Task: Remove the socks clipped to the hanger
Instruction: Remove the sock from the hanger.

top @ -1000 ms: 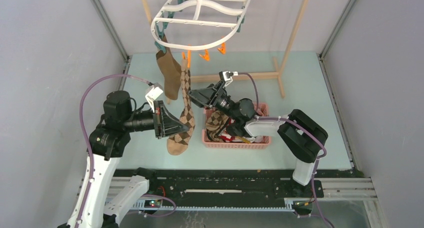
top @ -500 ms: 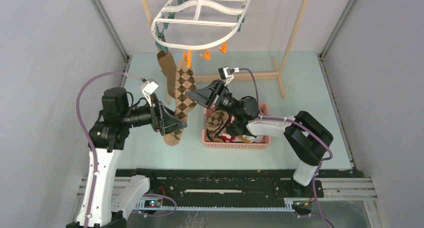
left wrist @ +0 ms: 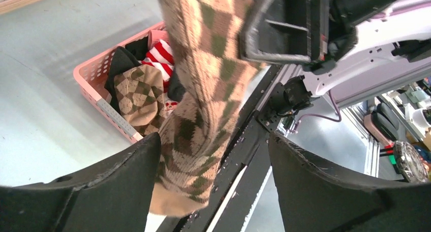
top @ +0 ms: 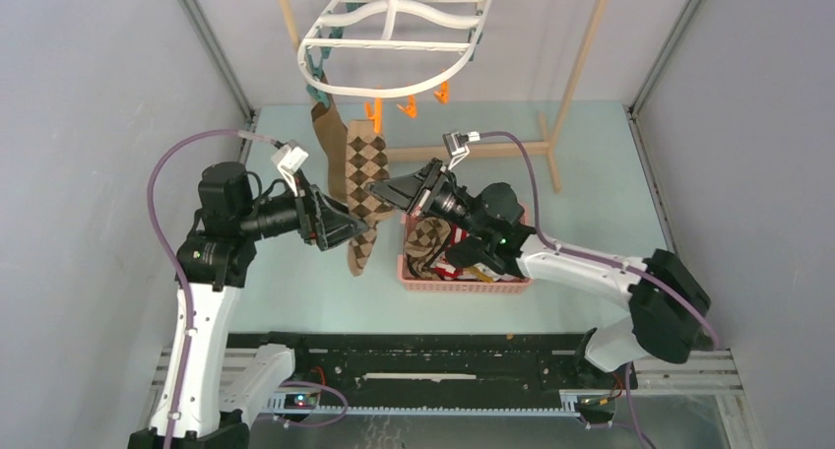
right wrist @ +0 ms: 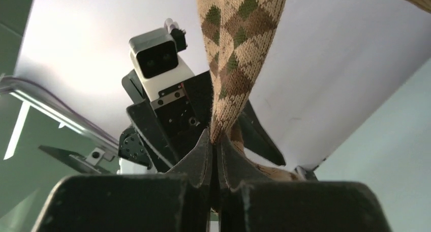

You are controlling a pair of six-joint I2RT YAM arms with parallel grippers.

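The right gripper (right wrist: 216, 149) was pressed together on the argyle sock (right wrist: 236, 49), pinching it partway down. The sock rose straight out of its fingertips toward the white hanger (top: 394, 37). The toe end dangled between the spread fingers of the left gripper (left wrist: 213, 145); I couldn't tell whether they touched it. More socks lay in the pink basket (top: 463, 283) just under the right gripper.

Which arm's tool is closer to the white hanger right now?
Right. The right tool pinches the argyle sock partway up, below the hanger. The left tool is lower down the same sock, open around its foot end.
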